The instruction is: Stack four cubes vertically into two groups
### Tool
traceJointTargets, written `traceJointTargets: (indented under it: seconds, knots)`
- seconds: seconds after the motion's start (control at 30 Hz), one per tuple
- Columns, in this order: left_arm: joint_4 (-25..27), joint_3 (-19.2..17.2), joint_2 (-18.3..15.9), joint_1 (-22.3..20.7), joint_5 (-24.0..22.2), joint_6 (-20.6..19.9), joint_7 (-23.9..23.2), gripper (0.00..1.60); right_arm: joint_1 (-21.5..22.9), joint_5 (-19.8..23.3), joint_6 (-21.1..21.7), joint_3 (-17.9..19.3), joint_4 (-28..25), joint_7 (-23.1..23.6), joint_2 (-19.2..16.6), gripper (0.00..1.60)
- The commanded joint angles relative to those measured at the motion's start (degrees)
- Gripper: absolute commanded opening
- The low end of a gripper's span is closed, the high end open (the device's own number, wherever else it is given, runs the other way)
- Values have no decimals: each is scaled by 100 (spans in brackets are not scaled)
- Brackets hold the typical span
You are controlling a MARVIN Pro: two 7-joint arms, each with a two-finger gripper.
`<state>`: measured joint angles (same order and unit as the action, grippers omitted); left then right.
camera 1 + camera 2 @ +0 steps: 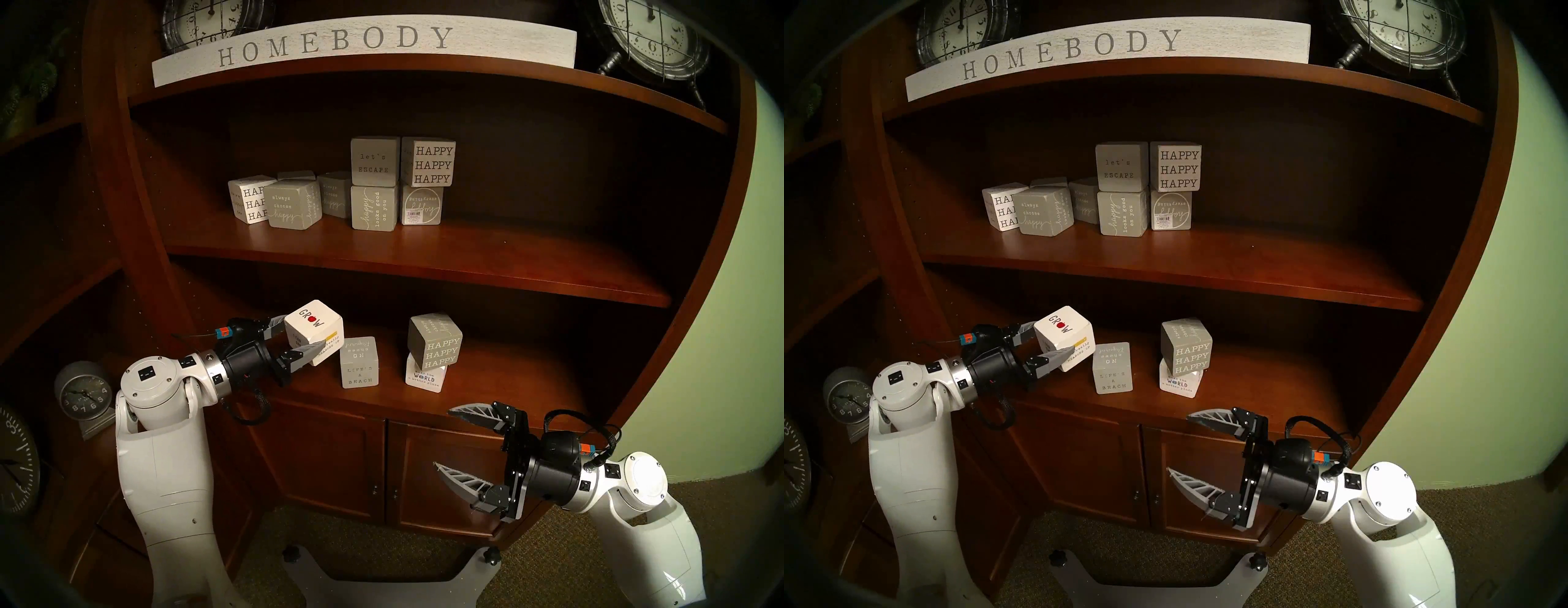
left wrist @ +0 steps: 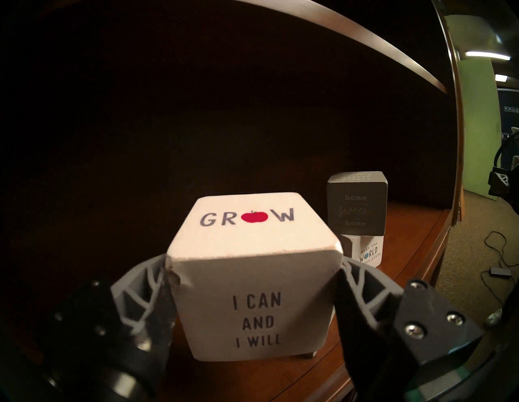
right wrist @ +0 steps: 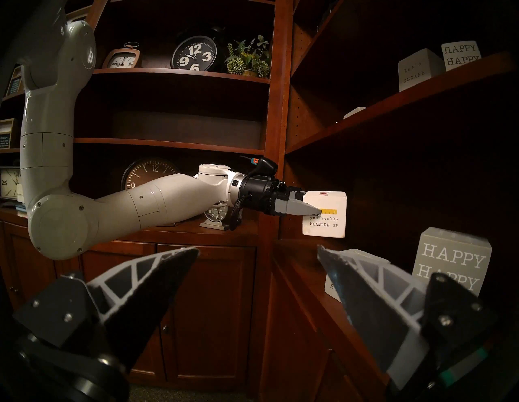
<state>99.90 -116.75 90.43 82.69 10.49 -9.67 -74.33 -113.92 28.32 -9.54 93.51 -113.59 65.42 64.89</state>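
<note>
So the left gripper (image 1: 302,339) is clamped on a white GROW block (image 1: 313,332), one finger on each side, holding it in the air just left of and a bit above the grey LIFE'S A BEACH block (image 1: 359,362) standing on the lower shelf (image 1: 530,395). Biggest worry, I think: the held block looks twisted relative to the grey one, so if it gets set down like that it could land corner-first, slide off, or knock the grey block over. The fingers also only grab the near part of the block, so it might pivot in the grip on contact. The other pile is sketchy too: the grey HAPPY HAPPY HAPPY block (image 1: 435,341) sits tilted and off-centre on a white block (image 1: 425,375) that reads "make the WORLD a better place", and any bump to the shelf could tip it. The right gripper (image 1: 442,438) hangs wide open and empty out in front of the cabinet doors (image 1: 382,467), below the shelf edge, well clear of everything. Counts: four blocks on the lower level (two white, two grey), one pair already stacked, one pair still to go. The shelf above (image 1: 424,254) holds at least eight more blocks, four of them in two stacks of two. Two grippers, one busy.
</note>
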Motion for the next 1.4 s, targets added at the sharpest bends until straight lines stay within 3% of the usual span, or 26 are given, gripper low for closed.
traceJointTargets:
  seconds: [0.0,0.47,1.37]
  knots:
    - [-71,87,-17,-282,-193,146,-147,0,23,37,13,4,-74,-1,15,160]
    - [-136,358,-61,-413,-57,95,-364,0,24,29,21,13,-75,11,30,160]
    - [-451,679,-110,-645,254,23,-268,0,26,12,36,30,-76,37,62,160]
